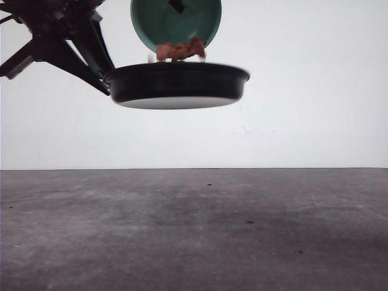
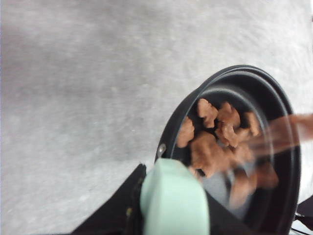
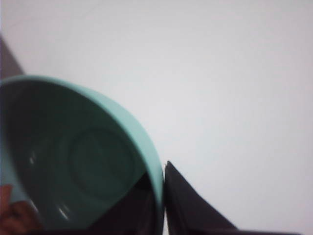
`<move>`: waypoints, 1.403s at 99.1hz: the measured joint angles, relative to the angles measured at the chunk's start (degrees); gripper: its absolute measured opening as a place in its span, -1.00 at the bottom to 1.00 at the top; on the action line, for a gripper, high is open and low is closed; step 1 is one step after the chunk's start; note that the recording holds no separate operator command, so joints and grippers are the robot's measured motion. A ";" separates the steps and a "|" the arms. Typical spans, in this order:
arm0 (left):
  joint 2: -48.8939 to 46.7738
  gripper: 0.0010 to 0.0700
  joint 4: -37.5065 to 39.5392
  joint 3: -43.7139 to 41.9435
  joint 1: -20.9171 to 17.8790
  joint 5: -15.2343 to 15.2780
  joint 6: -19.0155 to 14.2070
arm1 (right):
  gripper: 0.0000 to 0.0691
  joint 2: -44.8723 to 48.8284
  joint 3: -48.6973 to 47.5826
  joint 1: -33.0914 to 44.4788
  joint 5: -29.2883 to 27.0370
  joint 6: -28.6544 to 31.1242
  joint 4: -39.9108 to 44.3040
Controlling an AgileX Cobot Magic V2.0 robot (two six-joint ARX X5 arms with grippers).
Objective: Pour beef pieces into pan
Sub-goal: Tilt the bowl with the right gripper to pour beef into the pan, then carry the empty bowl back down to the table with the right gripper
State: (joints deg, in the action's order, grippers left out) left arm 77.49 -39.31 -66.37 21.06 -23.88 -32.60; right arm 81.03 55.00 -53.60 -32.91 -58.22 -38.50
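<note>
Inside the round black pan [image 2: 274, 196], lumpy reddish-brown beef pieces [image 2: 215, 142] heap.

No readable text, labels, brands or numbers in any view. Checked the pan [image 1: 179, 83], the bowl [image 1: 176, 21] and the tabletop [image 1: 194, 230]: all plain surfaces, no markings.
</note>
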 joint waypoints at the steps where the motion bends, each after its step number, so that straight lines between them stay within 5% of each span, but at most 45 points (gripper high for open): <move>1: 0.00 -0.88 -0.09 0.00 -0.07 0.00 0.02 | -0.97 0.00 0.00 0.00 0.22 -0.11 -0.33; 48: 0.00 -0.88 0.74 0.00 -1.05 0.42 0.57 | -0.97 0.00 0.00 2.67 4.68 0.37 -2.62; 69: 0.00 -0.88 0.90 0.00 -1.05 0.55 1.31 | -0.96 -3.08 0.00 6.69 3.74 24.94 14.32; 86: 0.00 -0.88 0.92 0.00 -1.05 0.57 2.25 | -0.96 -8.59 0.11 13.31 15.72 53.62 27.06; 103: 0.00 -0.88 0.94 0.00 -1.05 1.29 4.07 | -0.96 -13.27 4.76 25.05 29.00 73.18 41.53; 119: 0.00 -0.88 1.75 0.00 -1.07 3.54 4.87 | -0.96 -15.65 9.99 42.80 37.48 79.58 61.20; 139: 0.00 -0.88 4.17 0.00 -1.05 3.58 4.96 | -0.96 -4.70 4.57 57.72 41.55 76.46 85.57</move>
State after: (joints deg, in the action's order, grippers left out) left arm 77.49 -35.14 -66.37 20.01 -20.29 -27.64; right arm 76.34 59.57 4.12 8.64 18.24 47.07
